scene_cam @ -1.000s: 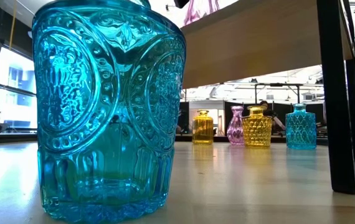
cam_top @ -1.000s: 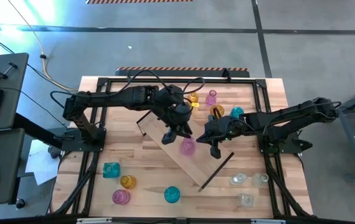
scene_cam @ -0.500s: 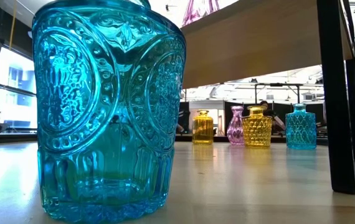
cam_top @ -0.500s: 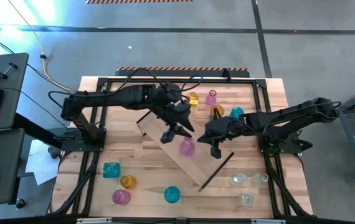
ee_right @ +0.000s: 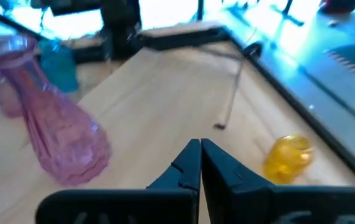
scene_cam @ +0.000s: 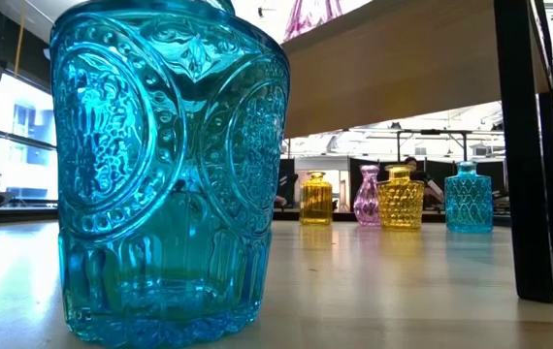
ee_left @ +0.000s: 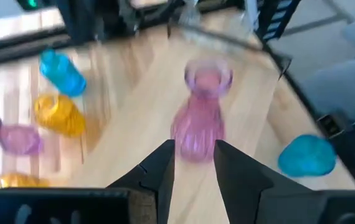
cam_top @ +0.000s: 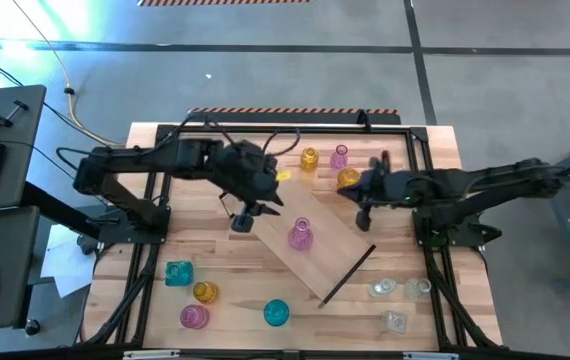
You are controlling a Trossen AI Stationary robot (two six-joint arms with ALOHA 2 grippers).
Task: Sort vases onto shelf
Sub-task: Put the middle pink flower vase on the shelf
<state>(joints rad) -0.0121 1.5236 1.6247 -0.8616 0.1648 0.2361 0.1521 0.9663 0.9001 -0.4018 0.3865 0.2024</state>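
A second ago the left gripper (cam_top: 242, 221) stood right over the pink vase (cam_top: 300, 236) on the shelf (cam_top: 330, 245), with the right gripper (cam_top: 366, 219) close beside it. Both have since pulled back. The left gripper now hangs off the shelf's upper-left end, well clear of the vase, and its wrist view shows the fingers (ee_left: 165, 171) parted a little with nothing between them. The right arm has swung toward the back of the table, its jaws pressed fully together and empty.

The pink vase stands upright and alone on the board (the only 1 placed there so far), so this placement looks finished.

The rest of the vases remain on the tabletop: 4 near the back edge, including an amber vase (cam_top: 309, 159); 4 coloured ones at the front left, including a teal vase (cam_top: 276, 313); and 3 clear vases (cam_top: 395, 291) at the front right. A next pick seems due.
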